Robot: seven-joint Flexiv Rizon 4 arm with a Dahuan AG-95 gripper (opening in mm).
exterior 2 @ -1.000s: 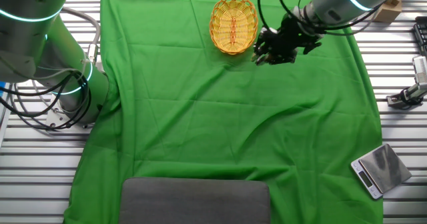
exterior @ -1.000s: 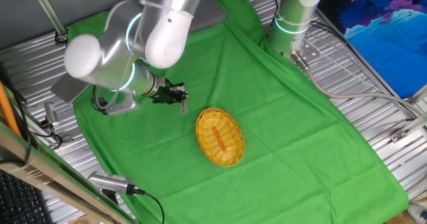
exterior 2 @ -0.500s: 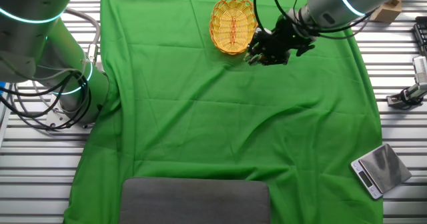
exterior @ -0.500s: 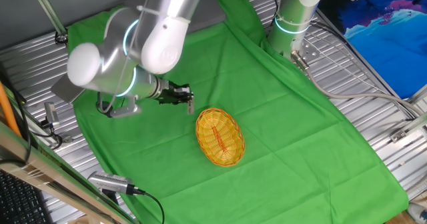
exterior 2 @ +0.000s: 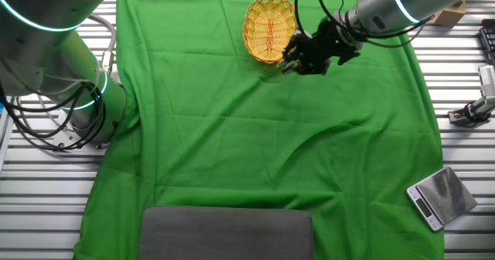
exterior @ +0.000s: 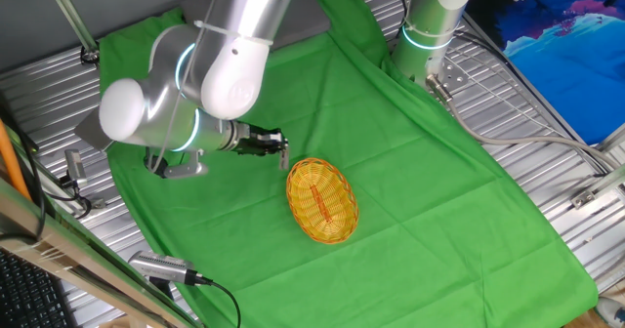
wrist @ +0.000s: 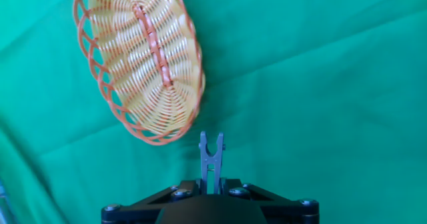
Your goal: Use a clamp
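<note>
In the hand view my gripper (wrist: 211,183) is shut on the clamp (wrist: 211,159), a small pale grey clip whose two prongs point forward. The prong tips sit just short of the near rim of the oval wicker basket (wrist: 143,57), which lies on the green cloth. In one fixed view the gripper (exterior: 276,148) is low over the cloth just left of the basket (exterior: 321,199), with the clamp (exterior: 284,156) a pale sliver at its tip. In the other fixed view the gripper (exterior 2: 298,59) sits at the basket's (exterior 2: 271,28) lower right edge.
A green cloth (exterior 2: 263,136) covers the table. A grey pad (exterior 2: 226,233) lies at its near edge. A small scale (exterior 2: 439,196) sits on the metal slats at lower right. A second arm's base (exterior: 430,25) stands at the back.
My gripper has moved with the clamp toward the basket, from a short way off to right beside its rim. The basket has not moved.
</note>
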